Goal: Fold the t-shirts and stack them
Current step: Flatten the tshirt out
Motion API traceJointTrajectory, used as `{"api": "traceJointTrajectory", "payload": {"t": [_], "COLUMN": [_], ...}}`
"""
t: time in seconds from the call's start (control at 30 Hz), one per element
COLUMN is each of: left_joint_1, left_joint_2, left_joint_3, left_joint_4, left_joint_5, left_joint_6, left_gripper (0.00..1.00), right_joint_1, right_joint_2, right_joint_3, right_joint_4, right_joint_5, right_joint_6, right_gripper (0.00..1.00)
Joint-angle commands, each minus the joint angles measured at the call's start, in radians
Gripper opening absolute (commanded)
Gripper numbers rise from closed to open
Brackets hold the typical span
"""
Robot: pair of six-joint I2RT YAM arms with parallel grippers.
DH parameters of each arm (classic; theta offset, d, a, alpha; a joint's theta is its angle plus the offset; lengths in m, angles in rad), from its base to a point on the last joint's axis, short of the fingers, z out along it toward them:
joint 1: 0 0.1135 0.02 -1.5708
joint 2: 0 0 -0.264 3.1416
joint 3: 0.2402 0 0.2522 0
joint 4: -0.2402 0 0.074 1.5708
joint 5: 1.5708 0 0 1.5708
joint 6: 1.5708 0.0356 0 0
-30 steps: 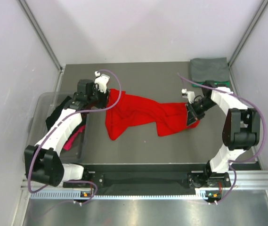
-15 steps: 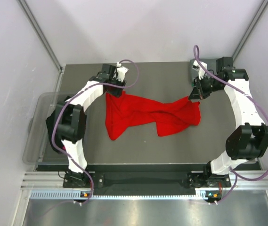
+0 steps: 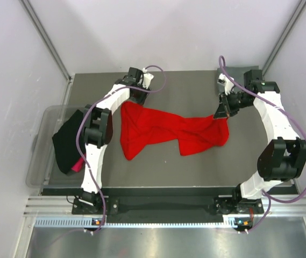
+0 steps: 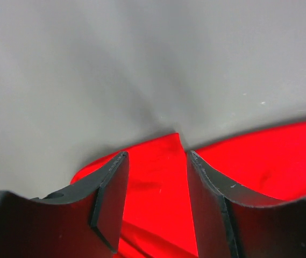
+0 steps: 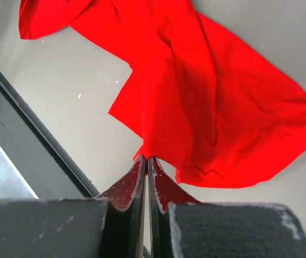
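The bright red t-shirt [image 3: 163, 129] lies crumpled and stretched across the middle of the dark mat. My left gripper [image 3: 132, 101] is at its far left corner. In the left wrist view the left gripper [image 4: 157, 153] is open, its fingers astride a peak of the red t-shirt [image 4: 153, 183]. My right gripper [image 3: 220, 113] is at the shirt's far right corner. In the right wrist view the right gripper [image 5: 146, 157] is shut on an edge of the red t-shirt [image 5: 206, 80]. A folded grey t-shirt [image 3: 239, 75] lies at the back right corner, partly behind the right arm.
A translucent plastic tub [image 3: 41, 156] stands at the left edge of the mat and holds a black t-shirt [image 3: 66, 142] and a bit of a magenta one [image 3: 78, 165]. White walls close in the back and both sides. A metal rail runs along the near edge.
Both arms moved further toward the far side. The right gripper carried the shirt's right corner back with it. The left arm left the tub, so the black shirt now shows.
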State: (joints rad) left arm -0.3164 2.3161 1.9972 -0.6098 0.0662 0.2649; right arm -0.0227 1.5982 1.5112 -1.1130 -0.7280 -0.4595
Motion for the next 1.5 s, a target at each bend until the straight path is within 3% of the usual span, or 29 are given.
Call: {"api": "traceJointTrajectory", "payload": {"t": [0.0, 0.47, 0.9, 1.0, 1.1, 1.17, 1.37, 1.47], "left_joint_1": [-0.006, -0.041, -0.043, -0.043, -0.041, -0.043, -0.041, -0.038], "left_joint_2": [0.019, 0.106, 0.065, 0.057, 0.058, 0.054, -0.055, -0.260], "left_joint_3": [0.044, 0.106, 0.037, 0.020, 0.025, 0.028, 0.032, -0.046], "left_joint_4": [-0.038, -0.044, -0.033, -0.022, -0.018, -0.005, -0.005, 0.022], "left_joint_5": [-0.017, -0.051, -0.120, -0.134, -0.140, -0.137, -0.163, -0.164], "left_joint_6": [0.016, 0.017, 0.013, 0.016, 0.016, 0.011, 0.004, -0.001], "left_gripper": [0.52, 0.52, 0.39, 0.34, 0.18, 0.00, 0.00, 0.00], "right_joint_1": [-0.010, -0.010, -0.010, -0.010, -0.011, -0.020, -0.083, -0.143], "right_joint_2": [-0.007, -0.003, 0.008, 0.011, 0.012, 0.009, 0.026, 0.034], "right_joint_3": [0.006, -0.017, -0.019, -0.022, -0.023, -0.026, 0.142, 0.306], "right_joint_4": [0.028, 0.027, 0.025, 0.028, 0.031, 0.053, 0.032, 0.007], "right_joint_5": [-0.034, -0.039, -0.048, -0.050, -0.044, -0.037, 0.004, 0.025], "right_joint_6": [-0.004, -0.011, -0.013, -0.016, -0.016, -0.004, 0.031, 0.070], "right_gripper": [0.00, 0.00, 0.00, 0.00, 0.00, 0.00, 0.00, 0.00]}}
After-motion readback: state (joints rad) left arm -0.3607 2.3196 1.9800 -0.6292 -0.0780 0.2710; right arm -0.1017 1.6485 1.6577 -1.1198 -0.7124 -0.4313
